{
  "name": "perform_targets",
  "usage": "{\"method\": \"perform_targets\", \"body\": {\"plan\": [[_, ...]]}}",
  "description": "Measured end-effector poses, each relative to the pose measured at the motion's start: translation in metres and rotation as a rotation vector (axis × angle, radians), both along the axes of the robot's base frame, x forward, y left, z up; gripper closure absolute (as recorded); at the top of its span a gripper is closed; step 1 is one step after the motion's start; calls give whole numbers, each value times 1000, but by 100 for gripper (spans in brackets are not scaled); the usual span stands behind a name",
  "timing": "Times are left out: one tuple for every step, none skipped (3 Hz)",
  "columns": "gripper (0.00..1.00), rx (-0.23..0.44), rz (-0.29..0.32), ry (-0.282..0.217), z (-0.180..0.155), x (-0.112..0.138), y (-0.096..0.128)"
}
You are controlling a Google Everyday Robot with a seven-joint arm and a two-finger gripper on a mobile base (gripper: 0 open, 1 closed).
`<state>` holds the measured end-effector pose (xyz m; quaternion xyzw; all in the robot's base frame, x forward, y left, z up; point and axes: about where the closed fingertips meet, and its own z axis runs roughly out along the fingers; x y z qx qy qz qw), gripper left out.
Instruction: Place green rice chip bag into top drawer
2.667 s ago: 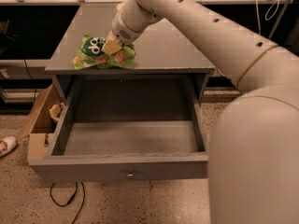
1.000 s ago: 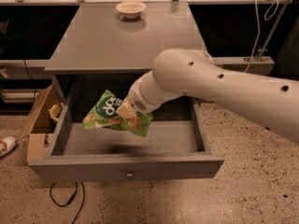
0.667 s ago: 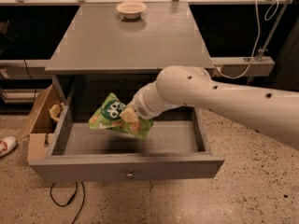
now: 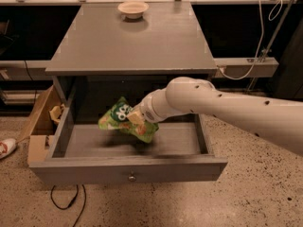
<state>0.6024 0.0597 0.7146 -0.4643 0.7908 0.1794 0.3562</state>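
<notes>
The green rice chip bag (image 4: 122,120) hangs tilted inside the open top drawer (image 4: 128,170), a little above the drawer floor near its middle. My gripper (image 4: 135,119) reaches in from the right and is letting go of the bag's right side. The white arm (image 4: 222,108) crosses the drawer's right wall. The drawer is pulled fully out, its front panel with a small round knob (image 4: 131,177) facing me.
A pale round bowl (image 4: 133,8) stands at the back of the grey table top (image 4: 132,41). A brown cardboard box (image 4: 42,126) sits on the floor left of the drawer. A red and white shoe (image 4: 7,148) lies at far left. A cable (image 4: 66,202) lies on the floor.
The bag was lifted off the table top and carried down into the open drawer. Over the last second it has moved slightly right and deeper into the drawer.
</notes>
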Motion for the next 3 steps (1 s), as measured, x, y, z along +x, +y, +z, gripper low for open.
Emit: {"method": "perform_targets", "body": {"plan": [[4, 16, -17, -23, 0, 4, -10], [0, 19, -50, -67, 24, -10, -34], [0, 12, -138, -183, 95, -47, -87]]}}
